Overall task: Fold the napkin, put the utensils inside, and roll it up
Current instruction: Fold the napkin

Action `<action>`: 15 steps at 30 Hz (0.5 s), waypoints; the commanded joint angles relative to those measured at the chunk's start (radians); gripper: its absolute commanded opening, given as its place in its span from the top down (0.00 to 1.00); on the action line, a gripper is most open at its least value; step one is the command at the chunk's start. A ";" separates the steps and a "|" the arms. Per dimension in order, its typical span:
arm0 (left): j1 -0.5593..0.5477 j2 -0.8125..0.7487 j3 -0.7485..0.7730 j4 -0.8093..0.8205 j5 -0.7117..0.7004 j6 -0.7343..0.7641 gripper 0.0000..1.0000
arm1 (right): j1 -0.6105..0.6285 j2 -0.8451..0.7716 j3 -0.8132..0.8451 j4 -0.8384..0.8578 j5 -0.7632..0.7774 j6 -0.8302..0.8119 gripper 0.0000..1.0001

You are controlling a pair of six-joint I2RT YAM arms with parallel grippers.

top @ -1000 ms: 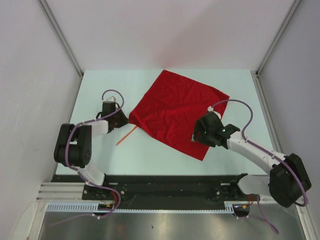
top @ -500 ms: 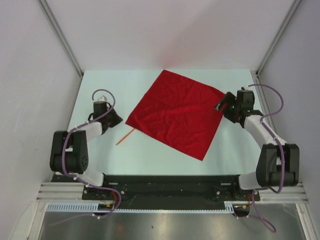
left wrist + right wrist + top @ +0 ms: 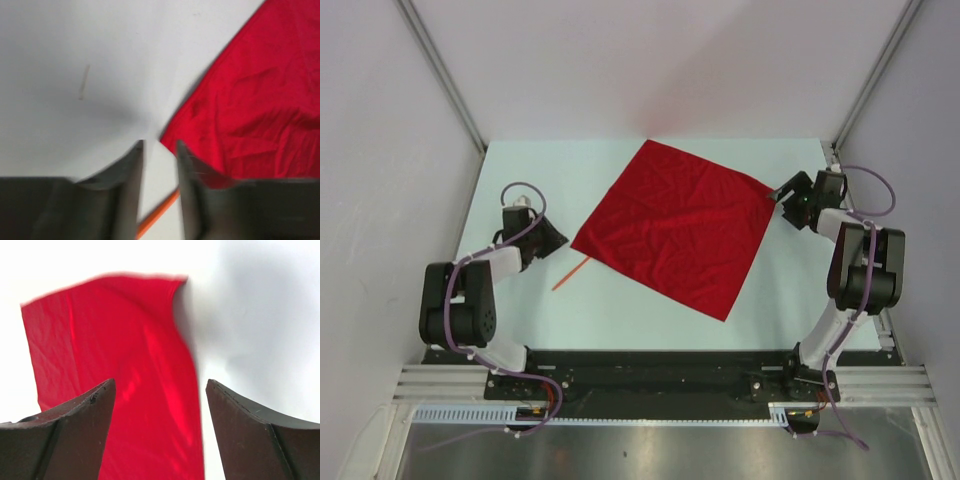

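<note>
The red napkin (image 3: pixel 675 225) lies spread flat as a diamond in the middle of the table. The orange utensil (image 3: pixel 570 272) rests on the table just off the napkin's left corner, partly under the cloth's edge. My left gripper (image 3: pixel 556 239) sits beside that left corner, its jaws a narrow gap apart with nothing between them. In the left wrist view the utensil (image 3: pixel 157 215) crosses below the left gripper (image 3: pixel 159 145), and the napkin (image 3: pixel 250 110) fills the right. My right gripper (image 3: pixel 781 194) hangs wide open at the napkin's right corner. In the right wrist view the right gripper (image 3: pixel 159 385) straddles the napkin (image 3: pixel 125 390).
The pale table (image 3: pixel 520 190) is walled on the left, back and right. The black rail (image 3: pixel 650 365) with both arm bases runs along the near edge.
The right arm swung from over the napkin's near right part out to its right corner. The left gripper drew back left from the left corner. The napkin now lies flatter.
</note>
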 commanded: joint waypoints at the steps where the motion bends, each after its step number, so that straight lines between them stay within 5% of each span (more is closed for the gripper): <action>1: -0.042 -0.017 0.000 0.044 0.046 -0.011 0.52 | -0.057 0.092 0.051 0.166 -0.087 0.079 0.22; 6: -0.117 -0.017 0.034 0.030 0.020 -0.017 0.35 | -0.071 0.248 0.134 0.238 -0.152 0.162 0.25; 15: -0.144 -0.068 0.074 -0.011 0.005 -0.020 0.31 | -0.063 0.443 0.229 0.369 -0.215 0.325 0.32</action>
